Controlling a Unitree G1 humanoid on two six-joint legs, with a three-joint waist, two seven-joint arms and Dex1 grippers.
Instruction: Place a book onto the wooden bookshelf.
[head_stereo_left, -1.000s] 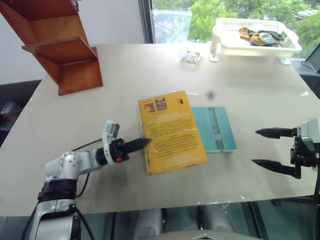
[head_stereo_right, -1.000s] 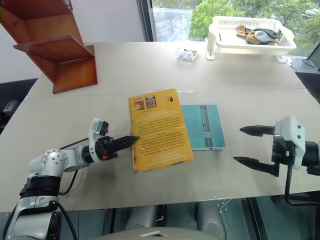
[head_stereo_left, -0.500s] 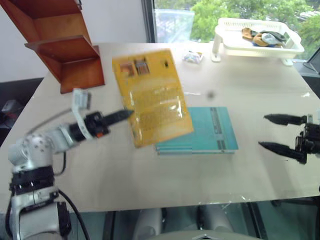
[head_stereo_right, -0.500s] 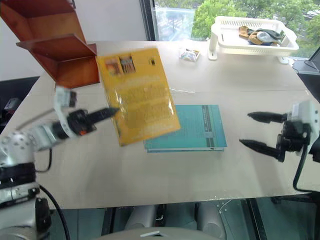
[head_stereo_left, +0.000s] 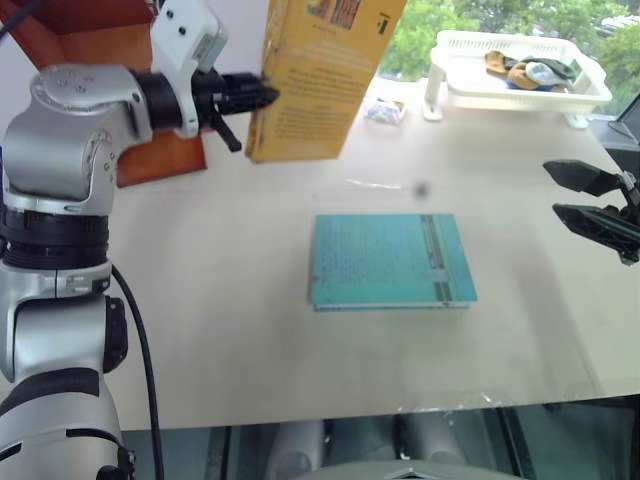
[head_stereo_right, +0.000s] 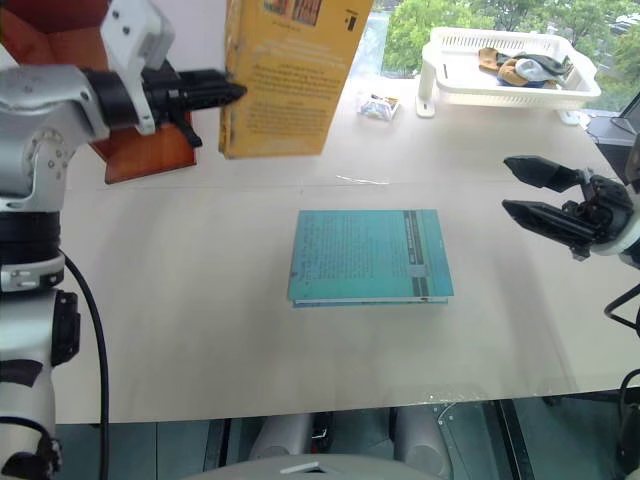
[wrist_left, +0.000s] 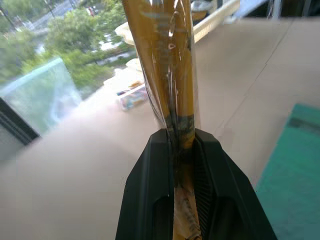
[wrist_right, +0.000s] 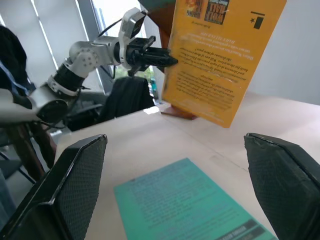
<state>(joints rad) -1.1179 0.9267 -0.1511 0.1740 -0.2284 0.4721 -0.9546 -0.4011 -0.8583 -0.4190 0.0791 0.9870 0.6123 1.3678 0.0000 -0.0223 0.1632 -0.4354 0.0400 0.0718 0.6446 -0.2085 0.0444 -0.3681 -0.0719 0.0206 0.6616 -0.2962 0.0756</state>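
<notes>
Clamped on the book's (head_stereo_left: 318, 75) edge, my left gripper (head_stereo_left: 262, 97) holds it upright in the air, above the far left part of the table (head_stereo_left: 250, 330). Head views: the wooden bookshelf (head_stereo_left: 140, 90) stands at the far left corner, behind my left arm. A teal book (head_stereo_left: 388, 260) lies flat mid-table. My right gripper (head_stereo_right: 535, 195) hangs at the right edge, fingers spread, nothing between them. A white basket (head_stereo_left: 520, 85) sits far right, a small packet (head_stereo_left: 384, 112) just beside it.

Left wrist view: both black fingers (wrist_left: 150, 195) pinch the yellow book edge-on; teal book below.

Right wrist view: my two open fingers (wrist_right: 65, 190) frame the teal book, with the yellow book raised beyond.
</notes>
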